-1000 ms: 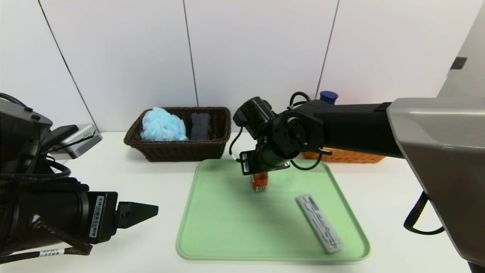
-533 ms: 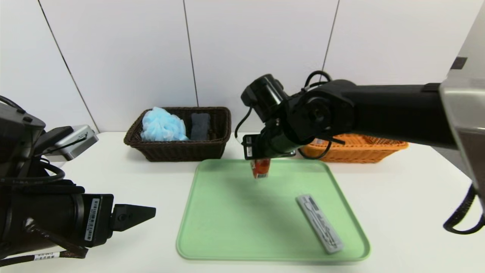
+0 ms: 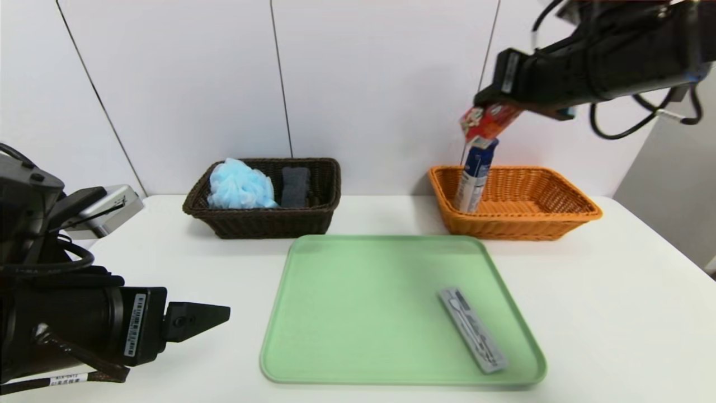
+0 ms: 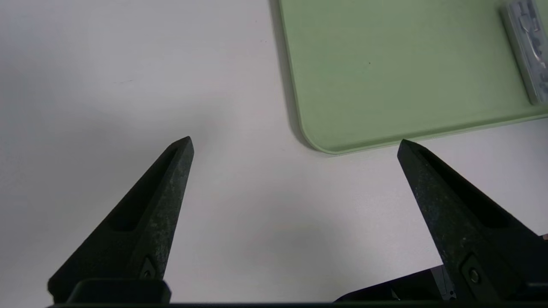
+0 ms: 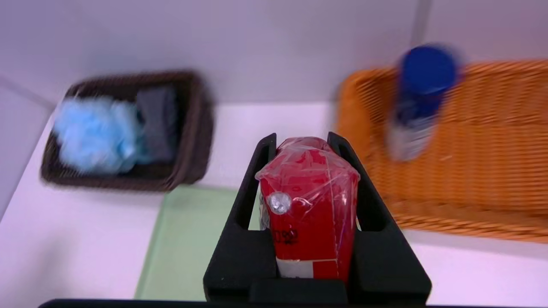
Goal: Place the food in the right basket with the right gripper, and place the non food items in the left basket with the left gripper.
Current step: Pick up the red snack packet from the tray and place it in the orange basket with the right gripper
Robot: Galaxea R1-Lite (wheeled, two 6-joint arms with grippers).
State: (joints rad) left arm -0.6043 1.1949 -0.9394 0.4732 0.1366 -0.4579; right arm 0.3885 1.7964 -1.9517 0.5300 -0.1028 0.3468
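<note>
Right gripper (image 3: 485,115) pinches a red carton (image 3: 485,122), tilted, high above the orange basket's (image 3: 559,224) left end. That basket holds an upright blue-capped bottle (image 3: 472,176). Dark basket (image 3: 263,224) holds a blue puff (image 3: 239,184) and dark sponge (image 3: 295,186). Left gripper (image 4: 295,143), spread, hovers near the table's front-left edge.

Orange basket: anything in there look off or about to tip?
The blue-capped bottle stands leaning in the orange basket, not lying flat. The right gripper holds the red wrapped pack right above its cap, so a drop there might knock it over. Otherwise nothing looks spilled or damaged.
</note>
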